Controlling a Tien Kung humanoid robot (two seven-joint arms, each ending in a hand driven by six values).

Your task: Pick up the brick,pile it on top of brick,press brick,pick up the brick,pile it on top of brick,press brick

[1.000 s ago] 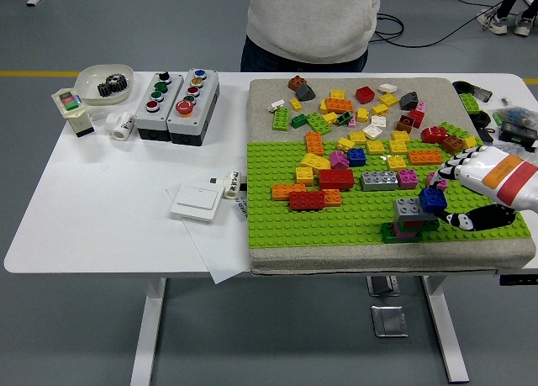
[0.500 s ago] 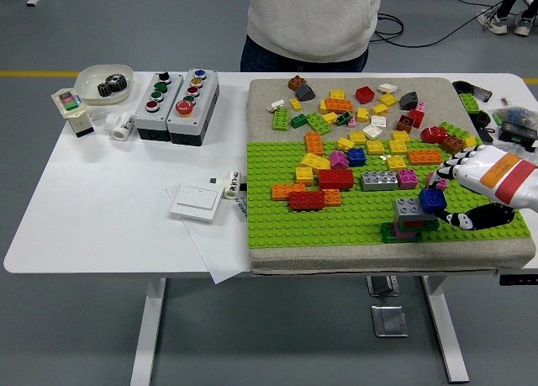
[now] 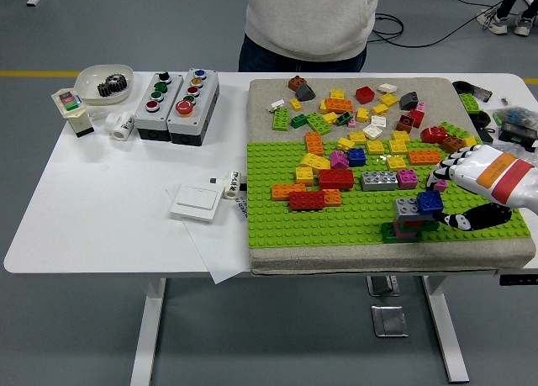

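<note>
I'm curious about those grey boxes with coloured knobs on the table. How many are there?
2. The left box and the right box stand side by side, touching, left of the table's centre, beside the brick mat. None seem hidden.

baseplate (image 3: 277,226) on mat (image 3: 269,92), table right | brick stack (image 3: 412,218) near-right | button boxes (image 3: 176,104) left

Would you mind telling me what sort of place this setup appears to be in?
Probably a robotics lab or test hall: a white standing desk on grey floor, push-button control boxes, and cables trailing behind the person.
</note>
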